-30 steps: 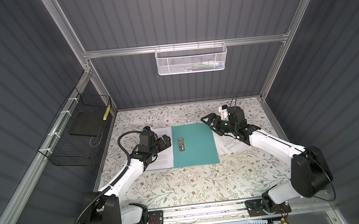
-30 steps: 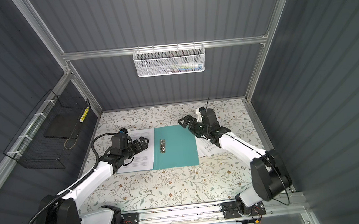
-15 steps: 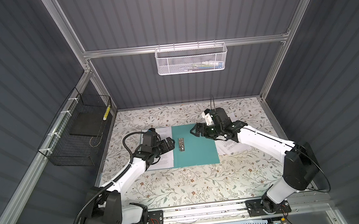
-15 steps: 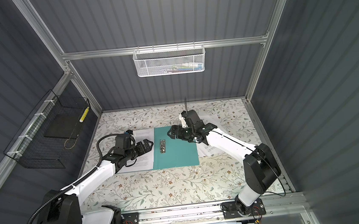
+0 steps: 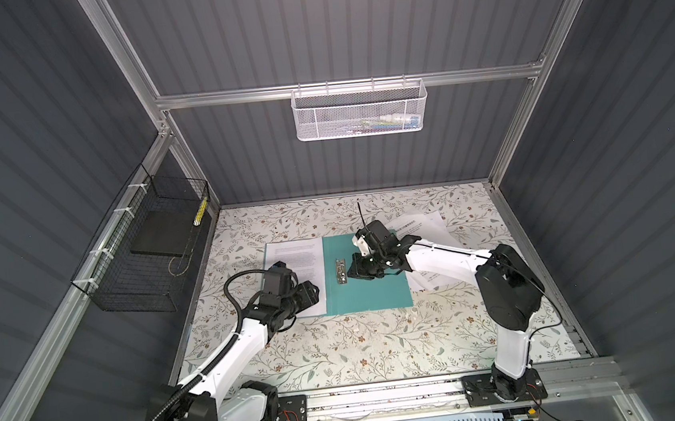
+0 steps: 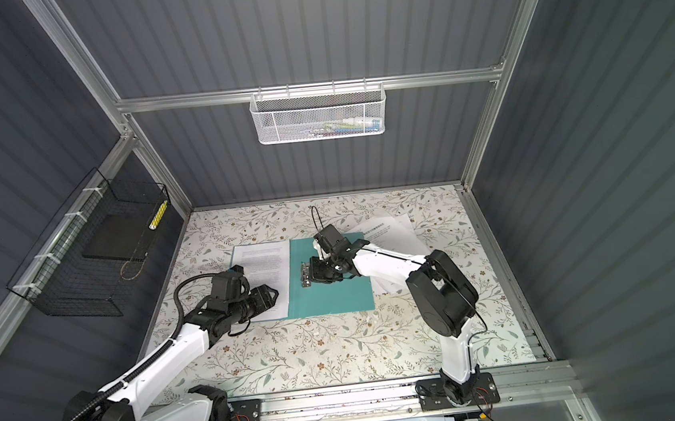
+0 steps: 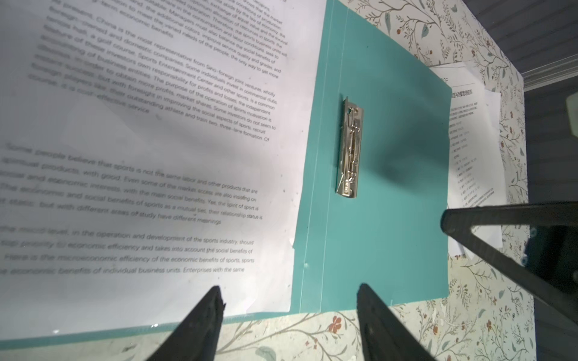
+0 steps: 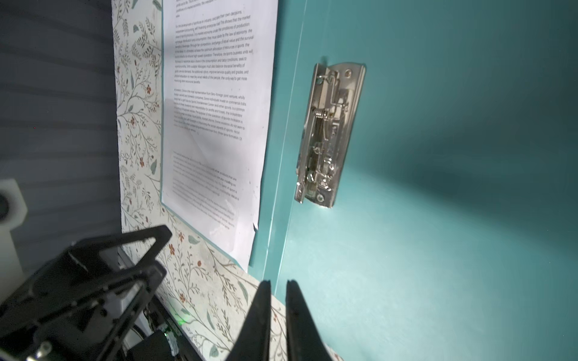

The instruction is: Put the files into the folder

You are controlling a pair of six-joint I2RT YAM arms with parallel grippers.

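Observation:
The teal folder (image 5: 372,292) lies open and flat on the table, with its metal clip (image 5: 340,270) near the spine. One printed sheet (image 5: 296,257) lies on its left half. More files (image 5: 420,223) lie loose to the right, partly under the right arm. My left gripper (image 5: 314,295) hovers at the front edge of that sheet. In the left wrist view, the left gripper (image 7: 289,289) is open and straddles the sheet's corner and the spine, holding nothing. My right gripper (image 5: 353,268) sits over the teal panel beside the clip. In the right wrist view, the right gripper (image 8: 279,282) has its jaws almost together and empty.
A white mesh basket (image 5: 360,111) hangs on the back wall. On the left wall, a black wire basket (image 5: 152,252) holds a dark slab (image 5: 161,237). The floral table cover (image 5: 339,344) stretches toward the front rail.
The right arm swung left from the loose sheets to beside the clip, and its jaws closed. The left gripper slid toward the sheet's front edge, and its jaws narrowed somewhat.

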